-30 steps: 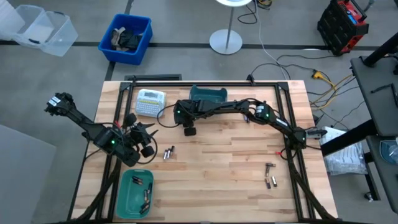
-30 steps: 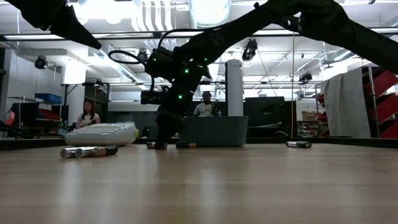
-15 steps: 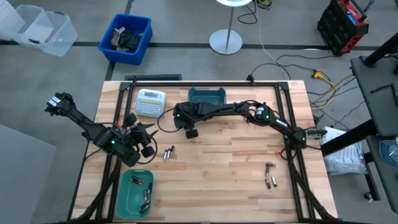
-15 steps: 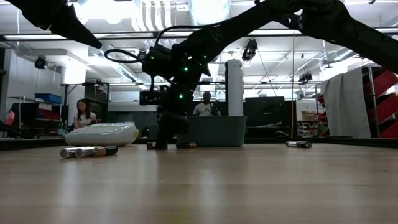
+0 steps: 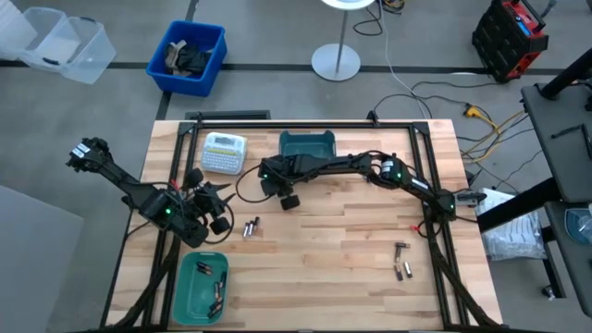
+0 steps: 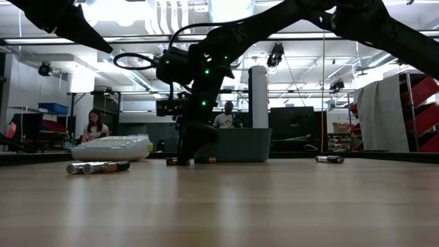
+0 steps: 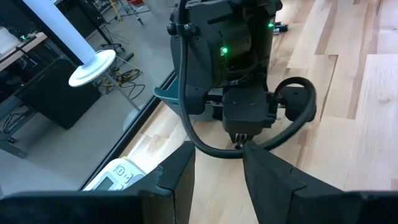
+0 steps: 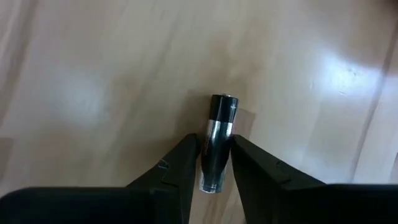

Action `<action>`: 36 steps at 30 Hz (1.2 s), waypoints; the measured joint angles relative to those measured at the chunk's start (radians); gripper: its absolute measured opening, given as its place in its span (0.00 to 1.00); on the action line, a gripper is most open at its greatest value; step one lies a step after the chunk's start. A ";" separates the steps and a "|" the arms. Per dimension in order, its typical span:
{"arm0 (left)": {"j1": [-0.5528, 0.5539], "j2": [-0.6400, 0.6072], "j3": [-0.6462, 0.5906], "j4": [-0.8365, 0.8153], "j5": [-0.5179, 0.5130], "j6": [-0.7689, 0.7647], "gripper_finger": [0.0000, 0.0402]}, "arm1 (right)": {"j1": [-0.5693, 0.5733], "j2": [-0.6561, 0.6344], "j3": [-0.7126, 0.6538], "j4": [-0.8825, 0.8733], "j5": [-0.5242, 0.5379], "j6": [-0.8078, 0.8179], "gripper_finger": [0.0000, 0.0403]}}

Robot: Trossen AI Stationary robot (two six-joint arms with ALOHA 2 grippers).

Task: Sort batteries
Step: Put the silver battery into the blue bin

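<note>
My right gripper (image 5: pixel 289 199) reaches across to the table's middle, just in front of the far teal bin (image 5: pixel 308 143). It is shut on a dark and silvery battery (image 8: pixel 219 124). My left gripper (image 5: pixel 217 211) waits open at the table's left, with nothing between its fingers (image 7: pixel 177 180). Three loose batteries (image 5: pixel 250 227) lie on the wood right of it. More batteries (image 5: pixel 402 264) lie at the near right. A second teal bin (image 5: pixel 190 294) at the near left holds several batteries. My right gripper pinches the battery's long sides (image 8: pixel 211 146) between its two fingers, at the end nearer the wrist. The fingers lie along the battery and slant down from above. The battery's other end (image 8: pixel 224 99) sticks out past the fingertips. Whether it is clear of the wood, I cannot tell.
A white label-maker (image 5: pixel 225 153) sits at the far left of the table, beside the far bin. A blue crate (image 5: pixel 188 55) and a lamp base (image 5: pixel 335 61) stand on the floor beyond the far edge. People sit in the room behind (image 6: pixel 94 125).
My right gripper has shifted a little toward the table's right and near edge, staying by the far bin.
</note>
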 joint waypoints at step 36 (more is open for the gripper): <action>0.002 0.012 0.000 0.030 0.001 0.000 0.29 | -0.081 -0.269 -0.006 -0.157 -0.144 0.012 0.07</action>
